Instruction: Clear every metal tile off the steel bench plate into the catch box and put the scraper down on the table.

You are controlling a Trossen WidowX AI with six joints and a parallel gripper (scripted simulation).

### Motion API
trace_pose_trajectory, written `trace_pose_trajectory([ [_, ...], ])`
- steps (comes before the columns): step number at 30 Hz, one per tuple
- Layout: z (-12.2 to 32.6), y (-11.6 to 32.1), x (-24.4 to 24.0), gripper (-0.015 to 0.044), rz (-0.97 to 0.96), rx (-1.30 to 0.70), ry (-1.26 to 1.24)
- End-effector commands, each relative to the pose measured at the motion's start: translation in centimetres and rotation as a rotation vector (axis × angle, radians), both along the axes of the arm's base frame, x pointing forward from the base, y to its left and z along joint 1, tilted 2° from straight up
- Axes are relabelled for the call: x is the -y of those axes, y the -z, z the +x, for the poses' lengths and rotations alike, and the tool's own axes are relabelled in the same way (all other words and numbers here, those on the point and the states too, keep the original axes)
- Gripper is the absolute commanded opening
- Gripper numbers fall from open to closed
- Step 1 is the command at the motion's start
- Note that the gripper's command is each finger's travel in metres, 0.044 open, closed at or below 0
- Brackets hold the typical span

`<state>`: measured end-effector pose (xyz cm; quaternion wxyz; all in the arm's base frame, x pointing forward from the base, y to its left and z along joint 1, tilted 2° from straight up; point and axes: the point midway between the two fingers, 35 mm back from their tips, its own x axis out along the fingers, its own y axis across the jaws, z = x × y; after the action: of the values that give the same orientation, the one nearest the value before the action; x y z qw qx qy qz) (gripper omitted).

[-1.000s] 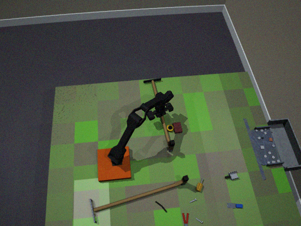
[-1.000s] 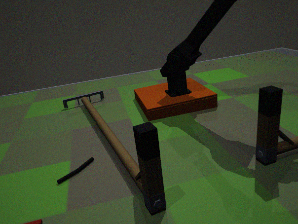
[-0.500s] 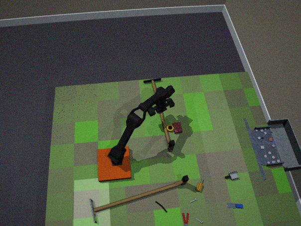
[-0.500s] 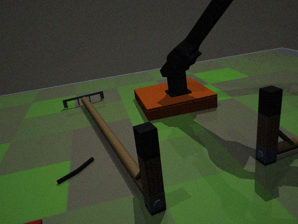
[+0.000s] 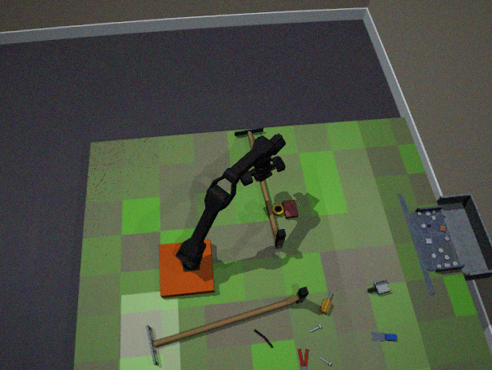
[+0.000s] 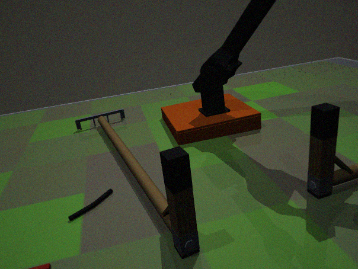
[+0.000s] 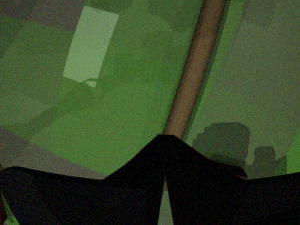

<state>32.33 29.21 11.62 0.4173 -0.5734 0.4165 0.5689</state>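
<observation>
patterned bench (image 5: 358, 228) (image 6: 44, 237) (image 7: 115, 129): from the base, top view, gripper (image 5: 262, 173) (image 7: 165, 143) closed, empty, at one o'clock; likely long scraper (image 5: 228, 321) (image 6: 133, 166), one o'clock, probably stiff, head-heavy; grasp upright post (image 5: 302, 293) (image 6: 181, 198).

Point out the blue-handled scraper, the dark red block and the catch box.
Blue-handled scraper (image 5: 391, 337): top view, on its blue handle.
Dark red block (image 5: 290, 209): top view, middle of its upper face.
Catch box (image 5: 465, 236): top view, bare inner floor.

Matt pale-brown wood handles (image 5: 226, 321) (image 6: 131, 161) (image 7: 192, 71); smooth grey metal-look bench plate (image 5: 433, 238).
</observation>
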Motion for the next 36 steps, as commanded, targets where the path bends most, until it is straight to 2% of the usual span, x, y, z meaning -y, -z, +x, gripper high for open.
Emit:
trace_pose_trajectory([
  [1,-1.1,-1.6,0.0,0.0000,0.004,0.003,0.047],
  [8,-3.6,-4.5,0.5,0.0000,0.006,0.003,0.159],
  [12,-3.8,-4.7,0.6,0.0000,0.007,0.003,0.170],
  [36,-3.1,0.2,-0.2,0.0000,0.008,0.004,0.192],
])
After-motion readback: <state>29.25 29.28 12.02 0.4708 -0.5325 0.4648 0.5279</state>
